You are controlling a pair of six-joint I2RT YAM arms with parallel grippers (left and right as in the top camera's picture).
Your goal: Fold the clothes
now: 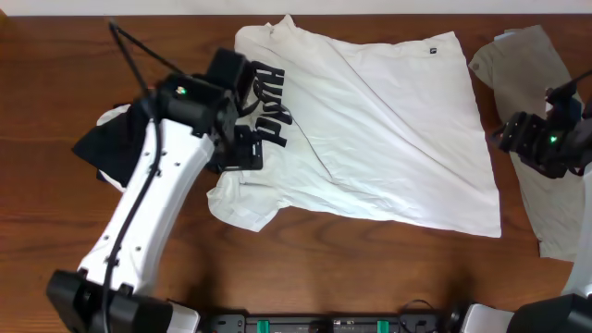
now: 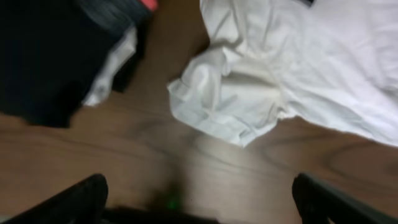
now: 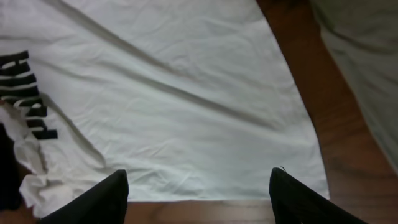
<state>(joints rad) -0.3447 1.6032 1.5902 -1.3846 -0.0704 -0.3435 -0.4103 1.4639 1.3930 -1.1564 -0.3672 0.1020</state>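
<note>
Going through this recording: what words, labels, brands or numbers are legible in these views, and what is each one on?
Dark block lettering on the white T-shirt: one sideways line, creased and partly hidden by the left arm; not readable with certainty.
Small dark label near the shirt's far right corner: too small to read.
No other text shows.

A robotics workbench — a white robot arm [image 1: 139,213] stands over a wooden table [image 1: 55,74] strewn with clothes [image 1: 388,139].
</note>
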